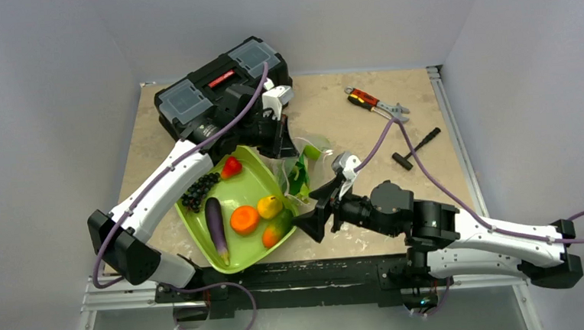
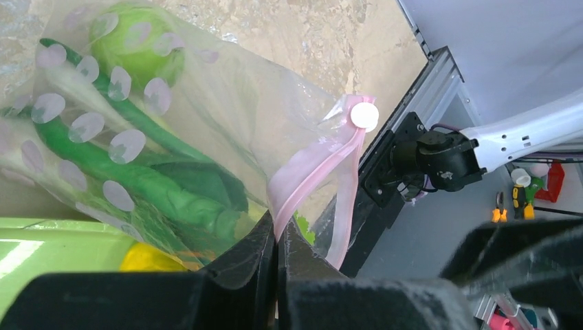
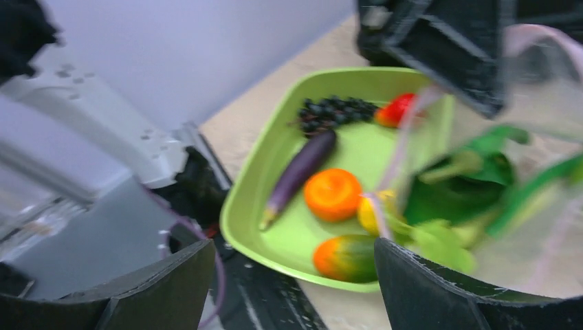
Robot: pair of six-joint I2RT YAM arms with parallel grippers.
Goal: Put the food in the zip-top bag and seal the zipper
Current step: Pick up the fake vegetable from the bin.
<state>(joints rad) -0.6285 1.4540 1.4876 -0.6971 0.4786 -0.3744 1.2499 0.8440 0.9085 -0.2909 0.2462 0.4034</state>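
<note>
The zip-top bag (image 1: 306, 162) hangs clear and crinkly just right of the lime-green tray (image 1: 242, 254). My left gripper (image 2: 277, 232) is shut on its pink zipper (image 2: 313, 172), which carries a white slider. Inside the bag (image 2: 206, 117) are a green apple (image 2: 134, 47), green beans (image 2: 103, 161) and leafy bok choy (image 3: 447, 199). More food lies on the tray (image 3: 275, 240): purple eggplant (image 3: 300, 172), orange (image 3: 333, 194), grapes (image 3: 334, 111), a red strawberry (image 3: 395, 110), a yellow fruit (image 3: 370, 214) and an orange-green mango (image 3: 347, 258). My right gripper (image 1: 311, 208) stands open and empty at the tray's near right corner, beside the bag.
A black toolbox (image 1: 223, 89) sits at the back left, right behind the left gripper (image 1: 278, 144). A red-handled wrench (image 1: 375, 102) and a small black tool (image 1: 416, 148) lie at the back right. The black rail (image 1: 303, 275) runs along the table's near edge.
</note>
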